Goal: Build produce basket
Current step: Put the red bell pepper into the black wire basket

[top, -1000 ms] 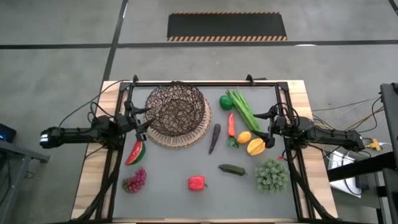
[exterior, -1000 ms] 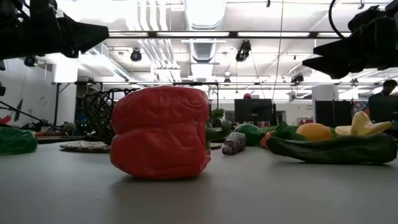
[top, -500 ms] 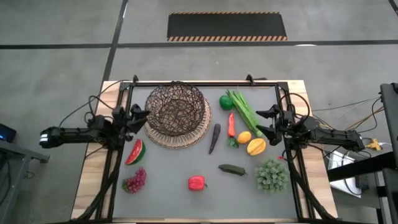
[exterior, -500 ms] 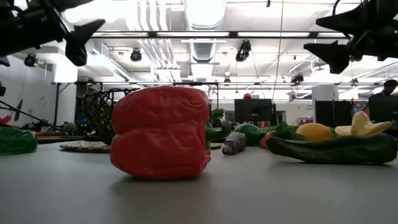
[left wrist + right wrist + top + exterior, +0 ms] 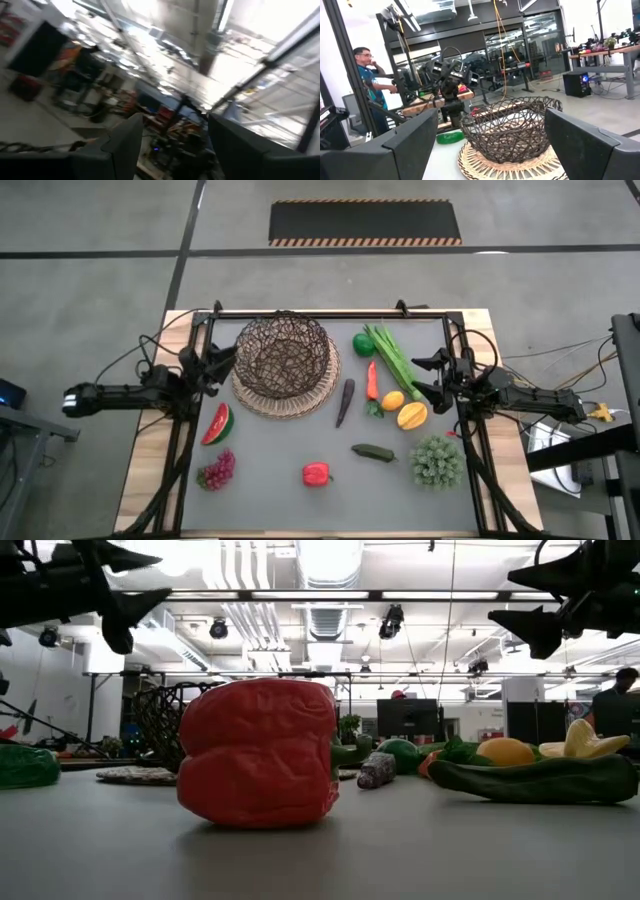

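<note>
Two claws, both empty, and nothing's in the basket yet, so it looks like square one. All the produce is loose on the bench. The right claw is spread wide and hangs up off the bench, right beside the yellow fruit and orange, with the carrot just past them toward the basket. The carrot's long axis runs front-to-back. The left claw is partly open at the basket's left rim, with the watermelon slice nearest it. I'd guess the left arm grabs first.
</note>
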